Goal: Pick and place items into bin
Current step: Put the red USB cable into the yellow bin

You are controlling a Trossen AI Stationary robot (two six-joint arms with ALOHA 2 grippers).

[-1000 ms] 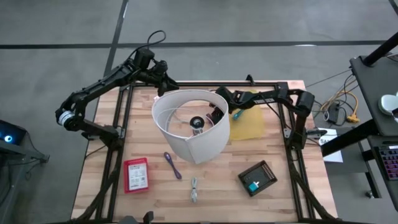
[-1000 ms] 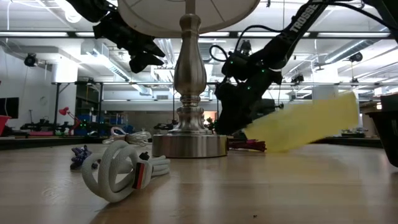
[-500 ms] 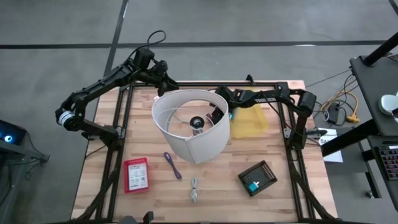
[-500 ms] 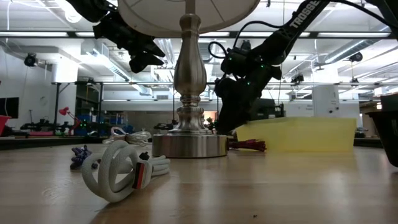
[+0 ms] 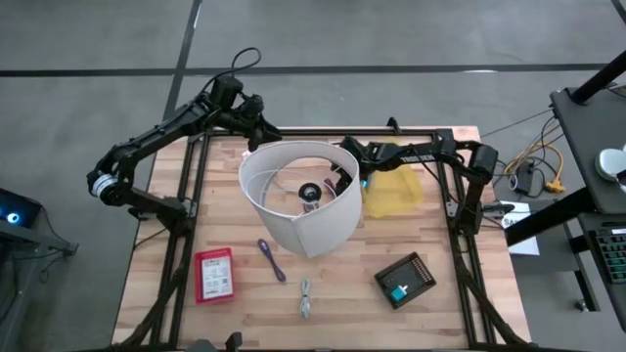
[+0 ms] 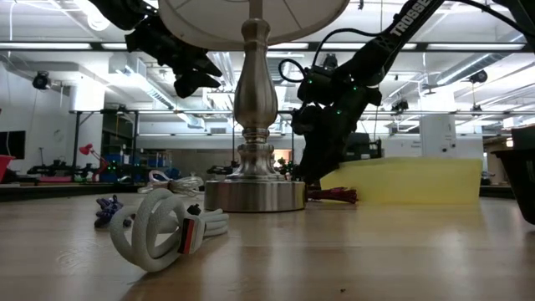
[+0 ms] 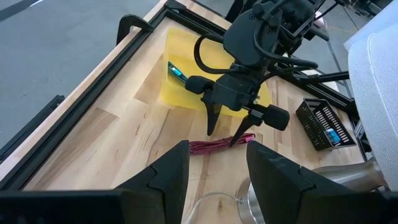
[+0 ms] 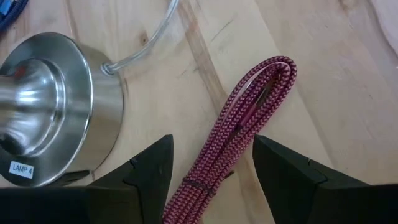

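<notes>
Two changes stand out: a second ago the bin (image 5: 393,190) hung tilted at the right gripper (image 7: 225,132); now it lies flat on the table (image 5: 342,293), just right of the lamp shade (image 5: 298,196), a blue item (image 7: 176,70) inside. That gripper hangs just left of the bin, over the red braided cord (image 8: 239,134) by the lamp base (image 8: 46,106), jaws spread with nothing between them. Likely the cord is the next pick. The left gripper (image 7: 214,168) waits raised at the far left of the shade, fingers apart and empty. A purple cord (image 5: 271,260), a whitish cord (image 5: 305,297), a red box (image 5: 214,274) and a black basket (image 5: 404,280) lie along the near side.
</notes>
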